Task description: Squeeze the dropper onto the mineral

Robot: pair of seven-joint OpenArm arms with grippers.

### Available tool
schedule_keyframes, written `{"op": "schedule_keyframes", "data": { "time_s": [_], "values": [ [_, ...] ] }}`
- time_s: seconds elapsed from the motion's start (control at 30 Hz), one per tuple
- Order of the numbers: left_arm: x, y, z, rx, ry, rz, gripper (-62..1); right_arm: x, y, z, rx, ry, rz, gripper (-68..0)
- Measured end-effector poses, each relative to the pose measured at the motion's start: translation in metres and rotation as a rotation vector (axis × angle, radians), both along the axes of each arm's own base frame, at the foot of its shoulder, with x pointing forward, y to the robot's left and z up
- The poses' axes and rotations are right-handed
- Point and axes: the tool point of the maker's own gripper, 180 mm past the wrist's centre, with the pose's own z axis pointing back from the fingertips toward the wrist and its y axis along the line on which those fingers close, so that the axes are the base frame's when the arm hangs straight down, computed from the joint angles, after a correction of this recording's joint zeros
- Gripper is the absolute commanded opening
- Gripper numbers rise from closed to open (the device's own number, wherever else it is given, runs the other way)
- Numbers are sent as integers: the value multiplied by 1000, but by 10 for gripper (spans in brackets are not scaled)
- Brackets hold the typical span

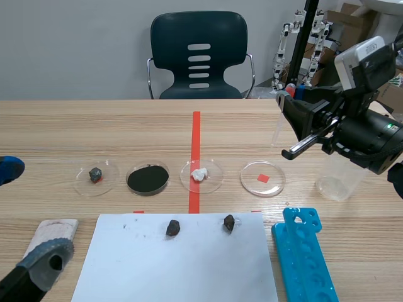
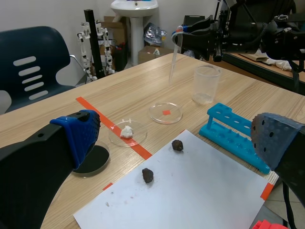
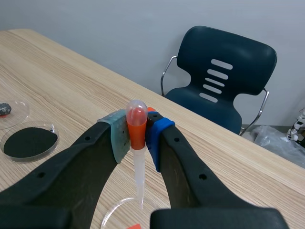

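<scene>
Orange-bulbed dropper [image 3: 137, 125] hangs tip-down, pinched between right jaws; left jaws spread.

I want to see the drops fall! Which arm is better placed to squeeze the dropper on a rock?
Right. The right tool is shut on the dropper, raised above the table. The left tool is open, raised too, holding nothing.

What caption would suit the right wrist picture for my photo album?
The robot's right hand pinches a dropper by its orange bulb, tip pointing down toward a clear dish on the table.
</scene>
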Motion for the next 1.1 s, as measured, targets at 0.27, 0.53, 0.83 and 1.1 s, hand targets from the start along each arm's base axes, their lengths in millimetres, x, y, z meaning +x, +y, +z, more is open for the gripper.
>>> {"op": "schedule_keyframes", "data": {
  "time_s": [0.27,0.53,0.83,1.1],
  "values": [
    [0,0,0,0,0,0,14,0,0,0,0,0,0,-588],
    [0,0,0,0,0,0,14,0,0,0,0,0,0,-588],
    [0,0,0,0,0,0,14,0,0,0,1,0,0,-588],
    [0,0,0,0,0,0,14,1,8,2,37,-2,2,-588]
  ]
}}
